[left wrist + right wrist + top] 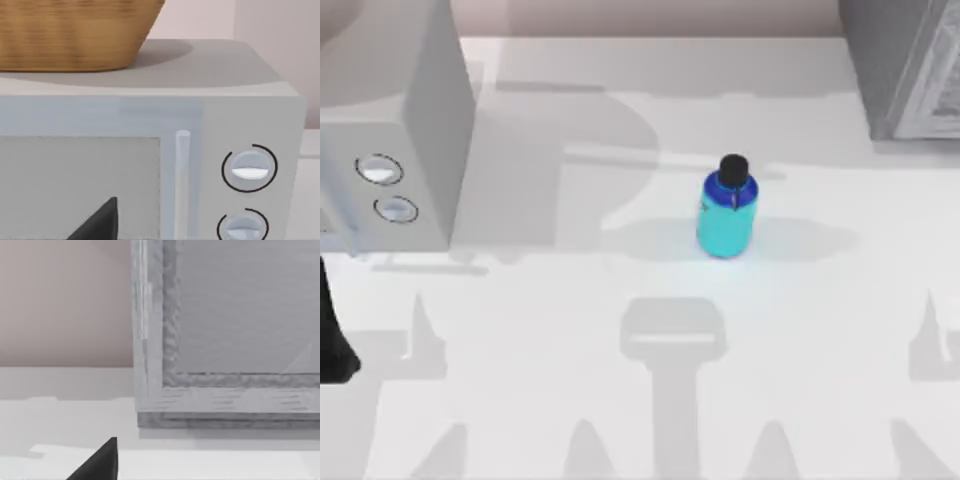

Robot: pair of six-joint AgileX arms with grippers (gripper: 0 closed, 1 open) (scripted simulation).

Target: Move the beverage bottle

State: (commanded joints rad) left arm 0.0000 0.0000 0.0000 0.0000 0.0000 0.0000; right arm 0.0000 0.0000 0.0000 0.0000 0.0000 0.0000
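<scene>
Fingers of both arms cannot be judged apart or together: one dark fingertip pokes into the left wrist view and one into the right wrist view, and no more of either. In the top view a dark part of the left arm sits at the left edge of the bench.

The beverage bottle stands upright on the bench a little right of the middle, cyan body, blue shoulder, black cap, well apart from everything else, with bare bench on every side of it.

At the far left stands a grey microwave with two round knobs on its front; the left wrist view faces its door and knobs, and a woven basket rests on its top. At the far right corner stands a grey boxy cabinet, its framed front seen close by in the right wrist view, against a pinkish wall.
</scene>
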